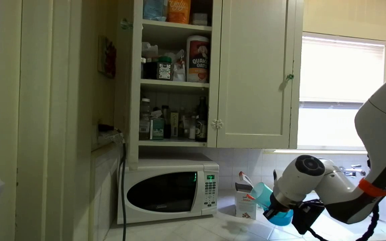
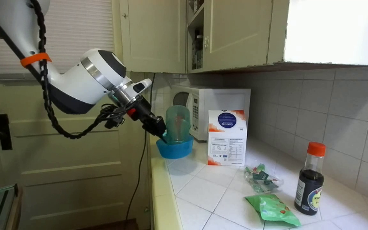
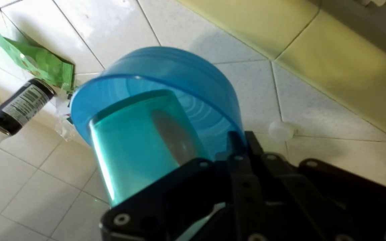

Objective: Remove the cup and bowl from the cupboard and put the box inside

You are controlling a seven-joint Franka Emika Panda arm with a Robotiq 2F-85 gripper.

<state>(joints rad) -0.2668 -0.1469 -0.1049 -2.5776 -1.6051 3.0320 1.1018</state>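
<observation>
Close up, the black gripper [image 3: 245,140] is clamped on the rim of the blue bowl [image 3: 209,83], its jaws either side of the wall. Inside the bowl sits a turquoise cup [image 1: 261,193], tilted, and both are near the microwave [image 1: 166,194]. Beside the microwave, the white box [image 2: 227,137] stands upright on the counter [image 2: 200,195]; above the microwave is the open cupboard [image 1: 215,67]. Well apart from the microwave are a green packet [image 2: 272,209] and a red-capped bottle [image 2: 310,182].
</observation>
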